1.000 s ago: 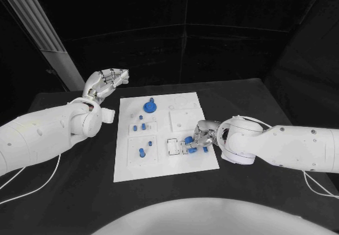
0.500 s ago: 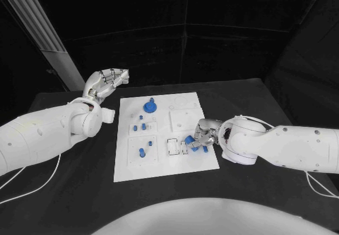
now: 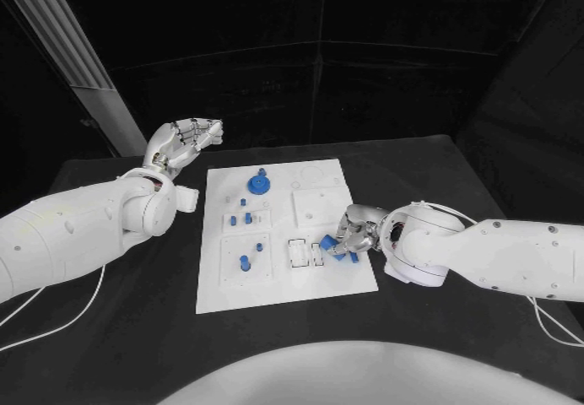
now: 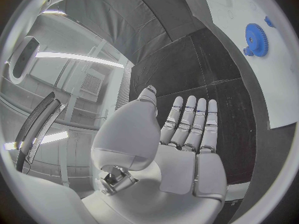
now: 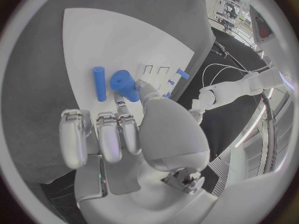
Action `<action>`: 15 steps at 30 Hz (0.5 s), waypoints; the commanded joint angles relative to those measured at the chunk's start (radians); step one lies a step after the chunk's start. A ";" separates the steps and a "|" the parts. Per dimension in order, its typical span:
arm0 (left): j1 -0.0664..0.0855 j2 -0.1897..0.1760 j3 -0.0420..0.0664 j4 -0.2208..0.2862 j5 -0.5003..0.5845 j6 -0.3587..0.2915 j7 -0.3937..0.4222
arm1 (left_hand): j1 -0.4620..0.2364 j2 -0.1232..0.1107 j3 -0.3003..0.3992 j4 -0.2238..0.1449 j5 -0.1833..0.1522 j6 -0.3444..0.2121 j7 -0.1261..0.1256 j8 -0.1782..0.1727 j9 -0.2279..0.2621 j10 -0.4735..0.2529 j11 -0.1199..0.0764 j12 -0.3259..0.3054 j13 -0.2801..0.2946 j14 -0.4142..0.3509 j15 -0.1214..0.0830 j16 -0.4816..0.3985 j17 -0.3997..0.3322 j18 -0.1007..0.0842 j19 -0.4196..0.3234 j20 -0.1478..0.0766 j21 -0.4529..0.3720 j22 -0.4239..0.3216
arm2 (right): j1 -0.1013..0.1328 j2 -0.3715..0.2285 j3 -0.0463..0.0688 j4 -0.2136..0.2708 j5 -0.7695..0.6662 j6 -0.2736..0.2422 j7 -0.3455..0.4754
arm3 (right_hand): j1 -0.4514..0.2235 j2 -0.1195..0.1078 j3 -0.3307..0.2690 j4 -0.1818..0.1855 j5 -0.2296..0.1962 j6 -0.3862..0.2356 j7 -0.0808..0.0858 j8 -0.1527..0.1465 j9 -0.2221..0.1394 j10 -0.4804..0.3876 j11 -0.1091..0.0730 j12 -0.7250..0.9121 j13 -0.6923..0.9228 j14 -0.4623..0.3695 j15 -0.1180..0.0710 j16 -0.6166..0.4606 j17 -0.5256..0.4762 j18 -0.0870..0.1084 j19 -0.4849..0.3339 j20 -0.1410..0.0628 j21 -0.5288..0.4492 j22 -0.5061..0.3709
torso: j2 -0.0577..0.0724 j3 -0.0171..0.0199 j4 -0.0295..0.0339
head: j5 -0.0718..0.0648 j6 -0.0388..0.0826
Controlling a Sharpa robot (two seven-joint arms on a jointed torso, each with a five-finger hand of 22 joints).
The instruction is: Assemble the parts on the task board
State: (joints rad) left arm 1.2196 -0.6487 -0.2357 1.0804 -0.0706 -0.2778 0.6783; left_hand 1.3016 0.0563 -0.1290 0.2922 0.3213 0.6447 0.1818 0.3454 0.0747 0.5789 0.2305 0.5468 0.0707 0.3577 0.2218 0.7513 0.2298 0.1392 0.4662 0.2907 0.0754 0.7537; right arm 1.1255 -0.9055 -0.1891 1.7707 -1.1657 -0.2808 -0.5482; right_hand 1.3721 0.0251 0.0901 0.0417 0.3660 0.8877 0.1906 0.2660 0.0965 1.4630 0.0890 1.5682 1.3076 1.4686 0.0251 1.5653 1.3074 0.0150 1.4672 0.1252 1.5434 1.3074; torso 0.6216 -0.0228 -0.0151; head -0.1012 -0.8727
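Left hand: the left hand (image 3: 182,142) was raised off the table at about 10 o'clock from the board (image 3: 280,278), fingers straight, slightly apart, holding nothing.
Right hand: the right hand (image 3: 354,232) was low over the board's 3 o'clock edge, fingers curled, thumb touching a blue cylinder (image 5: 124,84); whether it gripped it, I cannot tell.
Parts: a blue rod (image 5: 99,83) lay beside the cylinder; a blue gear (image 3: 256,182) sat toward 12 o'clock.

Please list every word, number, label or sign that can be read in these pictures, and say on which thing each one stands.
None can be read. The task board carries only faint outlines and blue parts, no legible print. The left hand and right hand show no markings.
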 commanded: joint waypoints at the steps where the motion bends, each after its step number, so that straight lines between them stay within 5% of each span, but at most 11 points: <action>1: 0.001 -0.001 0.000 0.001 0.001 0.012 0.187 | 0.007 0.006 -0.009 0.000 0.004 -0.007 0.082 0.003 -0.002 -0.005 -0.001 0.004 -0.001 -0.005 0.000 0.003 -0.001 -0.018 0.003 0.000 -0.004 -0.001 | -0.007 -0.005 -0.007 0.004 0.056 -0.015 0.006 | -0.003 -0.003 0.023 -0.017 -0.003 0.043 -0.037 -0.002 0.003 0.108 -0.007 0.003 0.263 0.102 -0.008 0.006 0.263 -0.009 0.092 -0.004 0.003 0.255 | 0.000 -0.0001 -0.0003 | 0.002 0.000; 15: 0.001 -0.001 0.000 0.000 0.001 0.013 0.185 | 0.007 0.006 -0.009 0.000 0.004 -0.007 0.082 0.003 -0.002 -0.005 -0.001 0.004 -0.001 -0.005 0.000 0.003 -0.001 -0.018 0.003 0.000 -0.004 -0.001 | -0.007 -0.041 -0.007 0.035 0.075 -0.084 0.045 | -0.012 -0.014 0.034 -0.023 -0.014 0.056 -0.038 -0.010 0.001 0.108 -0.009 0.003 0.263 0.102 -0.009 0.006 0.263 -0.009 0.093 -0.006 0.004 0.255 | 0.000 -0.0003 0.0007 | 0.002 0.000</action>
State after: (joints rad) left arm 1.2192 -0.6499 -0.2357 1.0803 -0.0706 -0.2761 0.6783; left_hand 1.3016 0.0563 -0.1290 0.2923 0.3213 0.6447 0.1818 0.3454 0.0748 0.5789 0.2305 0.5468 0.0709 0.3577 0.2217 0.7513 0.2299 0.1392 0.4662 0.2907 0.0754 0.7539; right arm 1.1179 -0.9460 -0.1960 1.8020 -1.1124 -0.3306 -0.5279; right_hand 1.3629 0.0157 0.1196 0.0181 0.3549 0.8941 0.1932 0.2516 0.0960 1.4666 0.0854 1.5682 1.3076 1.4649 0.0213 1.5653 1.3073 0.0150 1.4672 0.1252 1.5443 1.3074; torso 0.6215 -0.0229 -0.0149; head -0.0986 -0.8727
